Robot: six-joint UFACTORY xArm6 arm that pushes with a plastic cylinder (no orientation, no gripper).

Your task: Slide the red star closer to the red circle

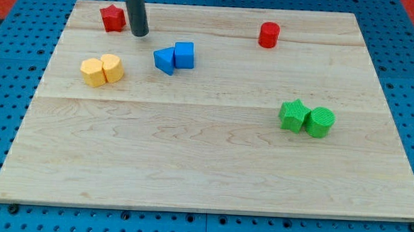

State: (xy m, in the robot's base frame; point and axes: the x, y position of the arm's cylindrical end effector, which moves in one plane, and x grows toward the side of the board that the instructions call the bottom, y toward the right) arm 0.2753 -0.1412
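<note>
So my tip (139, 34) is moving just to the view's right of the red star (113, 18), near the board's top-left corner, and honestly that's the wrong side for this job: the red circle (269, 35) sits well off toward the view's right along the same top strip, so I'd guess the rod needs to loop around to the star's left before any push makes sense. There's no claw to open or close here, it's just a plain dark rod, and it looks close to the star, though from this angle I can't tell if they actually touch. The star itself is a small chunky red block, points a bit soft-looking, sitting flat on the wooden board (204, 173). The path between star and circle looks open, with the blue blocks (174, 57) lying lower down.
</note>
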